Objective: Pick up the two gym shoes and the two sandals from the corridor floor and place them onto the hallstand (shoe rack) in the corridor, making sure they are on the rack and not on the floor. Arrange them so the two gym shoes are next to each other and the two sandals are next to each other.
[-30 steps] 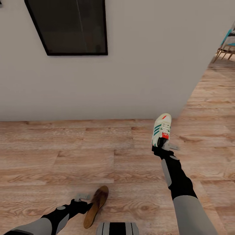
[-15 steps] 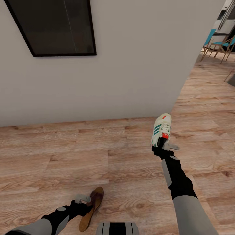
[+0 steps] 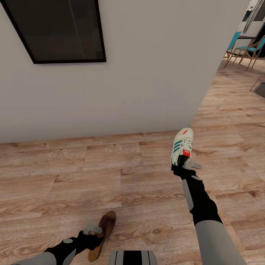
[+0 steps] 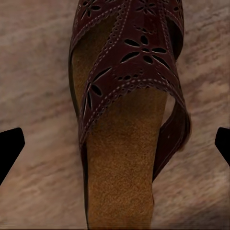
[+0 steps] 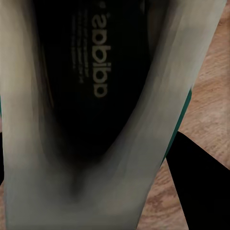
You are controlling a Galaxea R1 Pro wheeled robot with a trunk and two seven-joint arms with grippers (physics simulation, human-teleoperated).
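Light brown wood-grain planks are covering the floor [image 3: 55, 173], running up to a plain pale wall [image 3: 147, 73] that is ending at a corner on the right. A dark panel with a black frame [image 3: 59, 31] is hanging high on that wall. Past the corner the floor is opening into another room, where teal-seated wooden chairs [image 3: 241, 51] are standing far off.

The right gripper [image 3: 183, 163] is reaching forward near the wall corner and clamping the heel of a gym shoe [image 3: 182, 145], which is pointing away from the robot with its toe up, off the floor. In the right wrist view the shoe's dark insole [image 5: 91, 72] with pale lettering is lying right before the camera, and one black finger [image 5: 201, 191] is pressing against its white and green side.

The left gripper [image 3: 92, 232] is hanging low, close to the robot's base, open over the middle of a sandal [image 3: 101, 232] whose toe is pointing forward on the planks. In the left wrist view the perforated brown strap [image 4: 129, 57] and tan footbed [image 4: 122, 177] are lying between the two black fingertips [image 4: 10, 148], which are showing at the picture's edges; I cannot tell whether they are touching the sandal there.
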